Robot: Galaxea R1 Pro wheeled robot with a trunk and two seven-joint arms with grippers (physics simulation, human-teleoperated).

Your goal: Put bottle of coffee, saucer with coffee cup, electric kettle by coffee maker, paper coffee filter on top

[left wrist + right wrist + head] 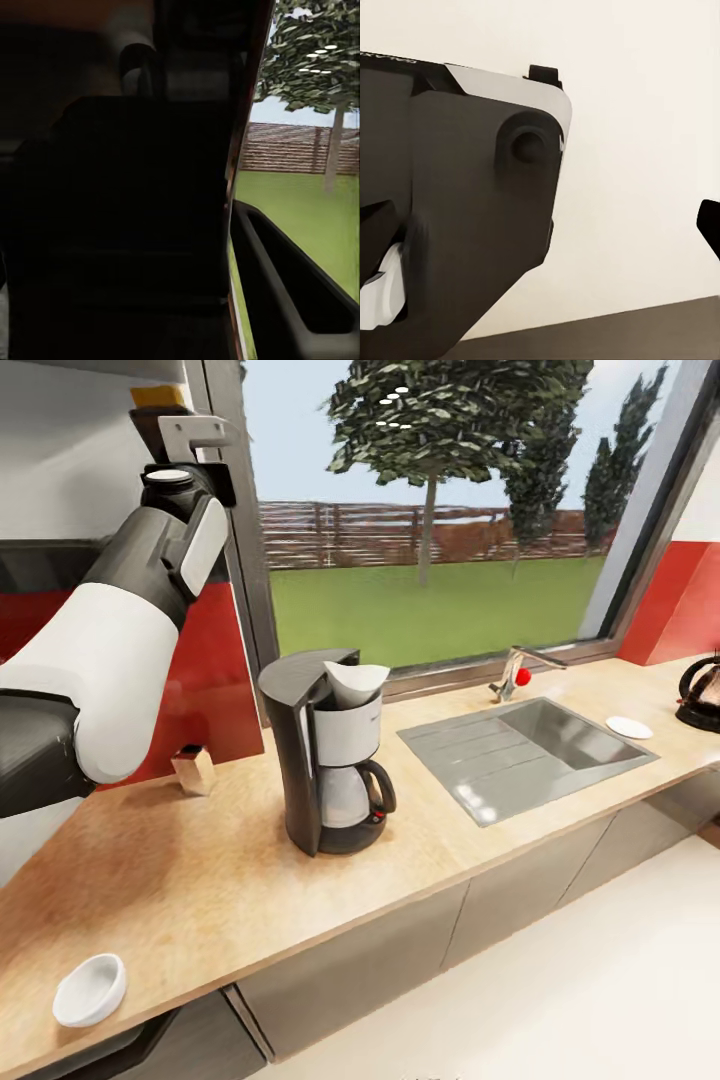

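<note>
Mostly dark, close-up black shape w/ a rounded grey part near its upper edge, details too dim to tell. Beyond it, dark window frame, then green lawn, brown fence, tree outside

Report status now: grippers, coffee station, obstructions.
Left arm raised toward the shelf, gripper state unclear. Filter on coffee maker. Kettle and saucer far beyond sink.
</note>
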